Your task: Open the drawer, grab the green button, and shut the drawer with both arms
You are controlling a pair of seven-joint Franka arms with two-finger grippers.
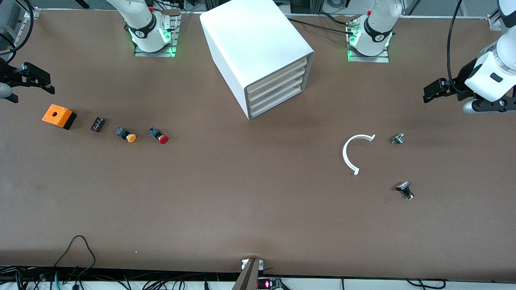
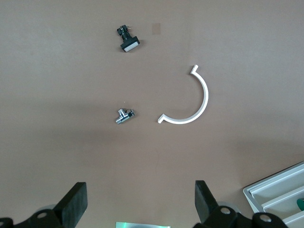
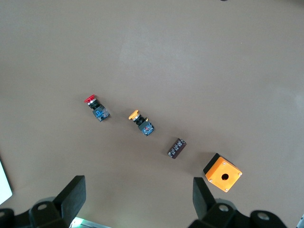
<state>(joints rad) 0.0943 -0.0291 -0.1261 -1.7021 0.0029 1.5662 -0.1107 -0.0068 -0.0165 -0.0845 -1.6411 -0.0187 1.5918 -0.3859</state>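
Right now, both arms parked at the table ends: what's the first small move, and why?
Probably bring the left gripper, open over bare table, toward the lowest drawer of the cabinet. All four drawers look shut and no green button shows on the table. The right gripper waits open near the orange box.

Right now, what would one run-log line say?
drawer: shut | left gripper: open, waiting, empty | right gripper: open, waiting, empty | green button: partly seen in the cabinet

Both arms wait, drawn back to their own ends of the surface. The left pincer [image 1: 428, 96] hangs in the air, fingers [image 2: 205, 202] spread wide, holding nothing. The right pincer [image 1: 49, 84] hangs likewise, fingers [image 3: 71, 194] wide apart and empty.
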